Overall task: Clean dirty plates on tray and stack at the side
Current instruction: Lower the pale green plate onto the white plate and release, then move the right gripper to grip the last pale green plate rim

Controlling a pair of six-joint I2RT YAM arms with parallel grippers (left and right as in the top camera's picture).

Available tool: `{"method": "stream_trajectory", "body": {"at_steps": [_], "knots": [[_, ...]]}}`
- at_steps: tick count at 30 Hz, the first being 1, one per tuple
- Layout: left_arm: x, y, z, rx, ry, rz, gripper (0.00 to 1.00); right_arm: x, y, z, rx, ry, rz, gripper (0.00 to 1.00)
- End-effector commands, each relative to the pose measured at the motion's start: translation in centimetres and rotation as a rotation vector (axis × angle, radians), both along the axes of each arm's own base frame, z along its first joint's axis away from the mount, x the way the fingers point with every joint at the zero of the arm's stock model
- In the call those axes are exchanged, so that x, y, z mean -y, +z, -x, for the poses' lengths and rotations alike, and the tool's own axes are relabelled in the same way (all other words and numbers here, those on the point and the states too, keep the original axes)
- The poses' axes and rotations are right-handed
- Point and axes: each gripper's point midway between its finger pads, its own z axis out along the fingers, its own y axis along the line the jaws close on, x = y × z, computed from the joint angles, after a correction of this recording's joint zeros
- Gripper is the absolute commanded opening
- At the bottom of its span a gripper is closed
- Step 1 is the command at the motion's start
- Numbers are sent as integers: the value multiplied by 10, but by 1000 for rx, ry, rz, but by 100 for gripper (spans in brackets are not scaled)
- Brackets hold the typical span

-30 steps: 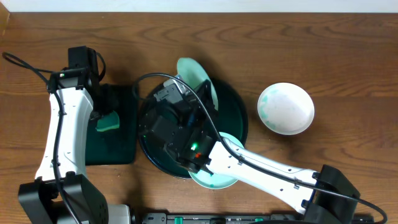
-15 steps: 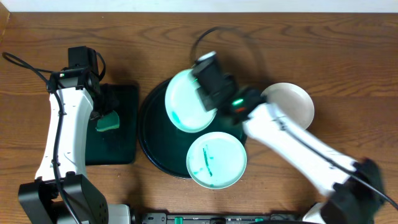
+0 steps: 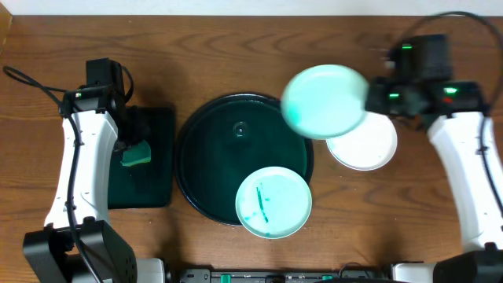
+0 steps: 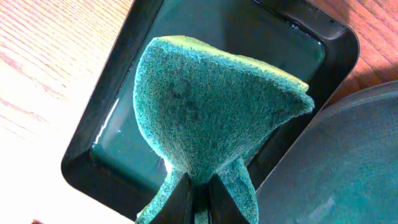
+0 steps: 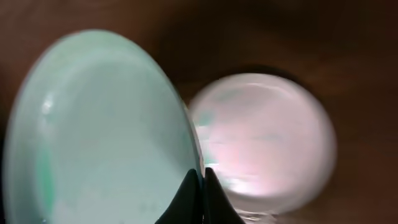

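Tabletop [image 3: 196,47] right of tray [image 3: 212,157]: my right jaws nip the stiff, slick mint plate [image 3: 324,101] at its rim, left jaws squeeze sponge [image 4: 211,112].

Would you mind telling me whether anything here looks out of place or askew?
Yes: the streaked plate sits across the lower-right rim of the tray in the overhead view, partly overhanging it rather than lying flat inside, so it is probably tilted. Nothing looks spilled or broken.
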Motion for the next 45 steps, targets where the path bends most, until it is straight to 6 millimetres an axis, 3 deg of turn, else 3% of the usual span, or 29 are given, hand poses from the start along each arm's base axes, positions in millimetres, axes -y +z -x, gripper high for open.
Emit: {"method": "stream_trajectory", "body": {"at_steps": [1,4,6,11,15,19,22,28,31,33,40,45], "knots": [[-3,3,-1,2,-4,-15,7,68,-25,15,-79,-270,86,1],[-3,3,-2,2,-3,-15,7,95,-53,27,-122,-364,93,1],[-3,3,-2,2,-3,-15,7,101,-72,31,-134,-386,90,1],[-3,3,-2,2,-3,-15,7,97,-115,41,-146,-375,84,1],[-3,3,-2,2,-3,-15,7,84,-133,46,-149,-322,62,1],[-3,3,-1,2,-3,-15,7,69,-136,50,-169,-248,48,8],[-3,3,-1,2,-3,-15,7,56,-135,56,-202,-211,17,31],[-3,3,-1,2,-3,-15,7,34,-102,64,-240,-103,-27,43],[-3,3,-1,2,-3,-15,7,-1,-78,68,-226,78,-108,53],[-3,3,-2,2,-3,-15,7,-23,-73,75,-230,181,-163,58],[-3,3,-2,2,-3,-15,7,-80,-95,125,-406,376,-162,59],[-3,3,-2,2,-4,-15,7,-105,-117,152,-485,448,-145,59]]}}
